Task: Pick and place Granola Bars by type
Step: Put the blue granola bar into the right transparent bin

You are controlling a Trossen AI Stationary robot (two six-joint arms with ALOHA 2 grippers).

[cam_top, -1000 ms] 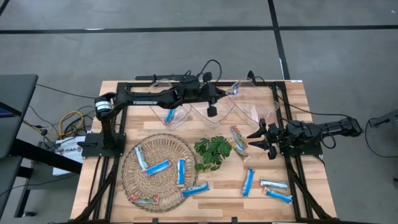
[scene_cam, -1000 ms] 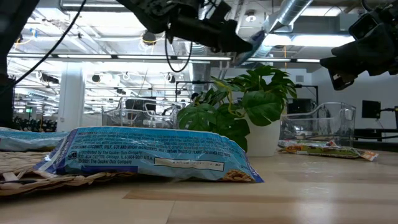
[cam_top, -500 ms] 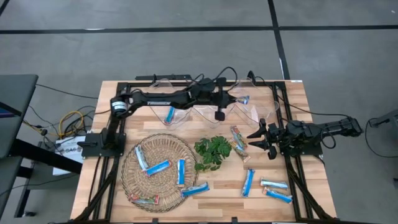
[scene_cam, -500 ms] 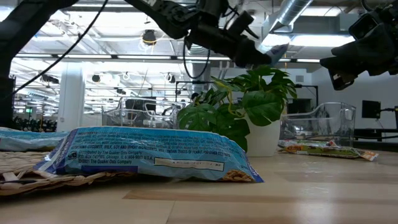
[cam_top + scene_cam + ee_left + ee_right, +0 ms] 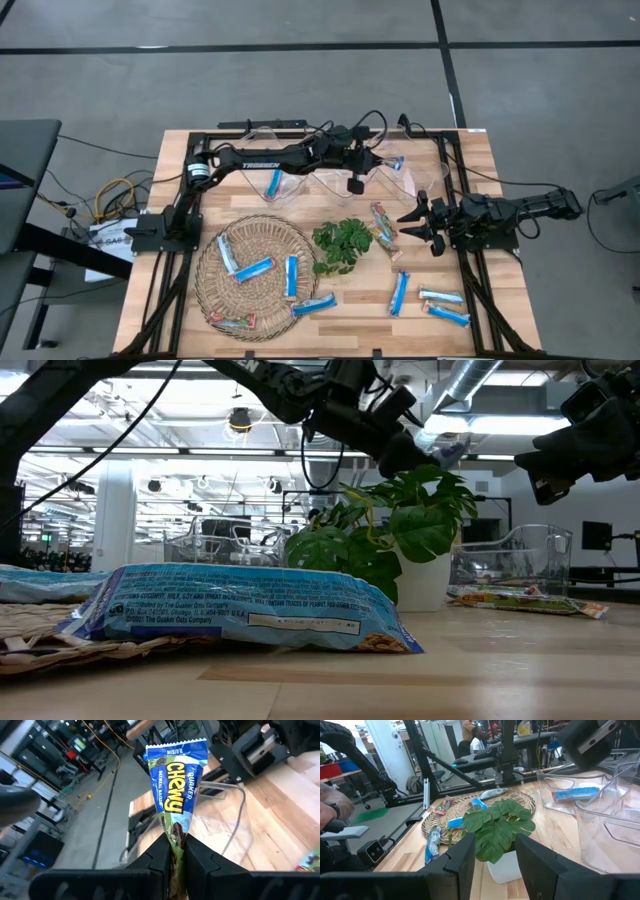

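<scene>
Bar (image 5: 176, 775) | blue, pinched in left tool (image 5: 174, 851) | right tool (image 5: 492, 852) spread

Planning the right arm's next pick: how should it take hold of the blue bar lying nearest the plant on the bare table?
Judging from the high view, the blue bar lies flat and nearly lengthwise, clear of its neighbours. The right gripper, jaws open, would best come straight down and close across the narrow width at mid-length.
</scene>
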